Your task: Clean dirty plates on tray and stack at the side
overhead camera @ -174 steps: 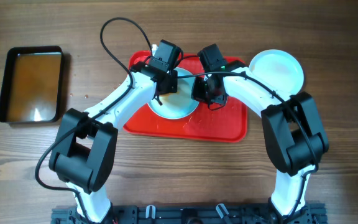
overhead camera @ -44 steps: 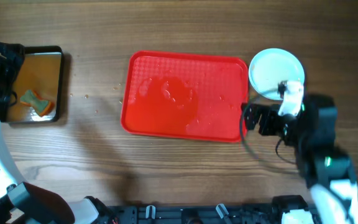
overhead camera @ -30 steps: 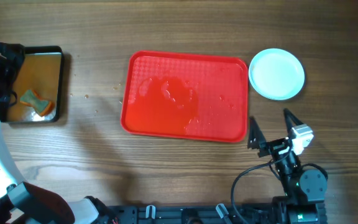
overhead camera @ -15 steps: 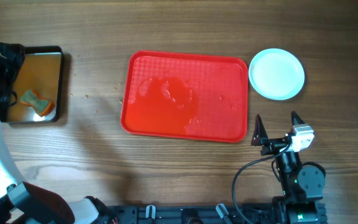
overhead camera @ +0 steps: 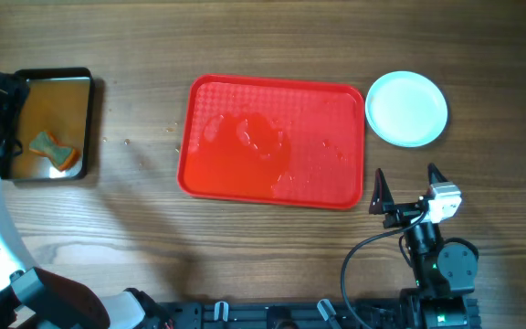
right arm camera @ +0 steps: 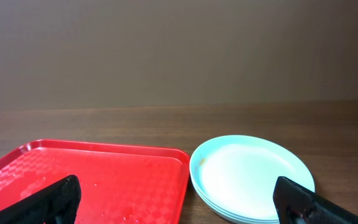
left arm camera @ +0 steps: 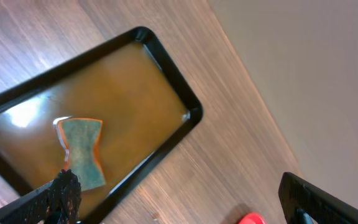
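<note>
R gripper (overhead camera: 405, 181) parked near the table's front edge, well above the wood, jaws spread wide, nothing between them. Its wrist cam looks out level across the table w/ both fingertips (right arm camera: 59, 198) at the bottom corners of the view. Straight ahead of it: stack of pale blue plates (overhead camera: 407, 108), sitting on bare wood just off the right edge of the red tray (overhead camera: 272, 142). Wrist view shows more than one rim in the stack (right arm camera: 250, 171), top plate looks clean; exact count hard to call. Plates and tray are v. close, can't tell if touching. Red tray has no plates on it, only wet smears and droplets, mostly centre and left; its raised rim and textured floor show in the R wrist cam (right arm camera: 86, 174). L gripper (left arm camera: 178, 191) is far over on the left side of the table, up above the black tray (overhead camera: 55, 72), jaws also spread, holding nothing; fingertips (left arm camera: 64, 190) frame the bottom of its view. Black tray holds brownish liquid, and a sponge (overhead camera: 53, 149) lies in it, green face w/ orange edge, pinched-waist shape, toward the tray's front end. L wrist cam sees the same sponge (left arm camera: 81, 152) lying flat in the liquid, apart from the fingers. A few crumbs/specks on the wood between black tray and red tray.
</note>
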`<action>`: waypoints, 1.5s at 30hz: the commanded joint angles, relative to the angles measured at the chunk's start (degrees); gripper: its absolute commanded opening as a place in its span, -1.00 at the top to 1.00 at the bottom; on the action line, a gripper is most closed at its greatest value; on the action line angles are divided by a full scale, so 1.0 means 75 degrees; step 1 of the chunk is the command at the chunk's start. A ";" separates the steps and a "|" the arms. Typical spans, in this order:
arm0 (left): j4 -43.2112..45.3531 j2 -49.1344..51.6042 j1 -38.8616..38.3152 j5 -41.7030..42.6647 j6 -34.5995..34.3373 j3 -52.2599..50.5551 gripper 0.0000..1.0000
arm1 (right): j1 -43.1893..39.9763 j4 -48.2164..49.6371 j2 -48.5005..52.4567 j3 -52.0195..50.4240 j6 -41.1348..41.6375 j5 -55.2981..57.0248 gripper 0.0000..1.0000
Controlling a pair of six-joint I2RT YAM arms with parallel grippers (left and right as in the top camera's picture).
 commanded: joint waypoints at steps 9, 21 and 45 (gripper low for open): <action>0.0184 -0.2824 -0.2465 -0.0927 0.1250 -0.3599 -1.00 | 0.0032 0.0015 -0.0096 -0.0012 -0.0102 0.0154 -1.00; 0.4342 -0.7933 -0.3217 -0.0868 0.1247 -0.9524 -1.00 | 0.0032 0.0015 -0.0096 -0.0012 -0.0099 0.0154 -1.00; 0.4232 -1.1532 -0.4724 -0.1472 0.4132 -1.0276 -1.00 | 0.0032 0.0015 -0.0096 -0.0012 -0.0102 0.0154 -0.99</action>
